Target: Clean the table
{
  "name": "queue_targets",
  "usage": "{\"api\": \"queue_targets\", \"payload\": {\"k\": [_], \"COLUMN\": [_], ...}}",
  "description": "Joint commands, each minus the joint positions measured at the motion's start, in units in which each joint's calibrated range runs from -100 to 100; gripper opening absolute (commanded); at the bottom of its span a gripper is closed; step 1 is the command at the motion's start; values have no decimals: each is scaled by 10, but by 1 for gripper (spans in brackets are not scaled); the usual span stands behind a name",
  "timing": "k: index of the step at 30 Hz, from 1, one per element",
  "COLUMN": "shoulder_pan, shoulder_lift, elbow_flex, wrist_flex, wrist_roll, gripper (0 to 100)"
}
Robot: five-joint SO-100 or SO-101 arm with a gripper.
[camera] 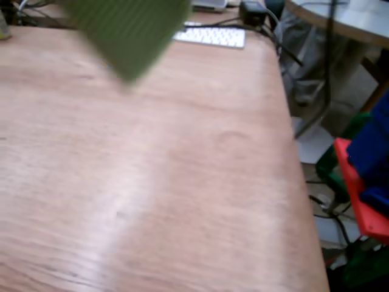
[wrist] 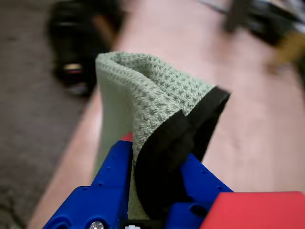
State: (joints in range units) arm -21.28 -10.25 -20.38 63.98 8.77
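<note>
- Table (camera: pixel 158 182), reddish-brown wood with visible grain and a soft sheen, fills most of the fixed view, its rounded corner at upper right.
- A blurred green cloth (camera: pixel 130 30) hangs at the top edge of that view, above the wood.
- A white keyboard (camera: pixel 213 35) lies at the far end; its key lettering is too small to read.
- A round grey-topped table (camera: pixel 346 18) stands beyond the corner, with red and blue parts (camera: pixel 368 182) at the right edge.
- In the wrist view, the blue gripper (wrist: pixel 157 164) is closed on the green waffle-weave cloth (wrist: pixel 157 95), pinching its black-trimmed edge between both fingers.
- Behind it, the table (wrist: pixel 257 119) runs blurred; no writing is legible.
</note>
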Motion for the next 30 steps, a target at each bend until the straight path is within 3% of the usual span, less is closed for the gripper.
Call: {"api": "queue_targets", "payload": {"k": [1,5,10,21,30], "shoulder_pan": [-127,-104,-36,37,392], "shoulder_lift": [25,152,359,720,765], "elbow_flex": [-16,-62,-242,-437,-451], "wrist_flex": [0,9,149,138,138], "wrist_roll": [-37,-62,-104,-97,-70], "gripper": [1,1,1,1,1]}}
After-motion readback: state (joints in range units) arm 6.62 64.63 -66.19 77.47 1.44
